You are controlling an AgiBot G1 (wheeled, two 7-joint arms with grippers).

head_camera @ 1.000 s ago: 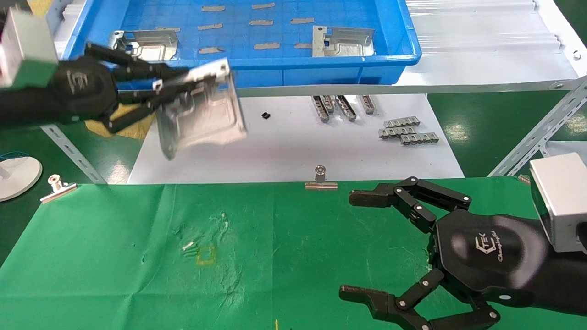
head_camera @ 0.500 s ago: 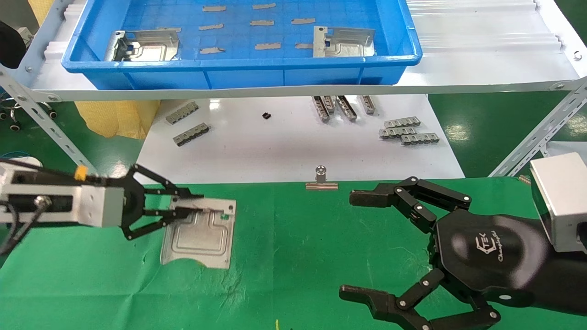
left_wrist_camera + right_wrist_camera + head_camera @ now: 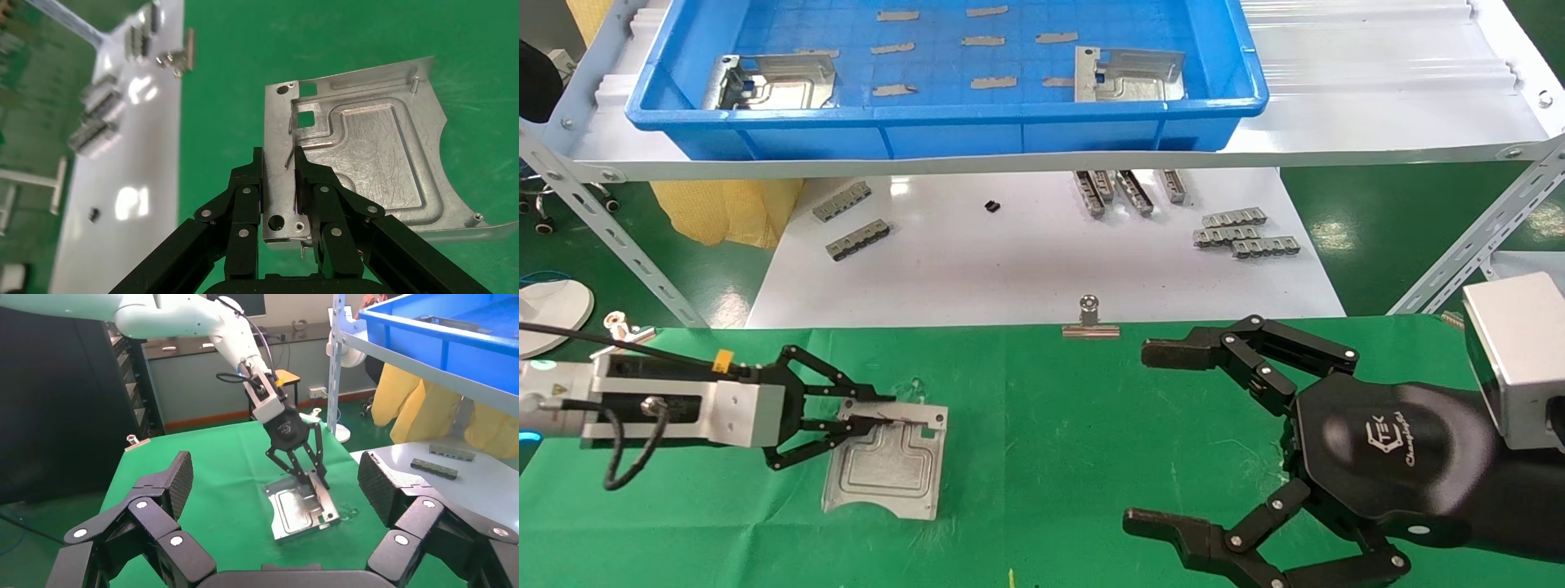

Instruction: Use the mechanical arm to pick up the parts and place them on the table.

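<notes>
One silver stamped part (image 3: 887,469) is held just above the green cloth table (image 3: 1050,425) at the left. My left gripper (image 3: 878,411), the arm with the yellow tag, reaches in low from the left. It is shut on the part's upturned folded edge; in the left wrist view the gripper (image 3: 279,171) pinches that strip of the part (image 3: 373,153). The right wrist view shows the same part (image 3: 300,508) held just over the cloth. Two more parts (image 3: 772,80) (image 3: 1128,75) lie in the blue bin. My right gripper (image 3: 1144,437) hovers open and empty over the cloth's right side.
The blue bin (image 3: 944,114) sits on a white shelf at the back. Grey comb-like strips (image 3: 1242,233) lie on the glossy white tabletop (image 3: 1026,269) beyond the cloth. A binder clip (image 3: 1091,320) stands on the cloth's far edge.
My left gripper brought the part down from in front of the bin to just above the green cloth, then shifted it slightly right and nearer. The right arm stayed still.
</notes>
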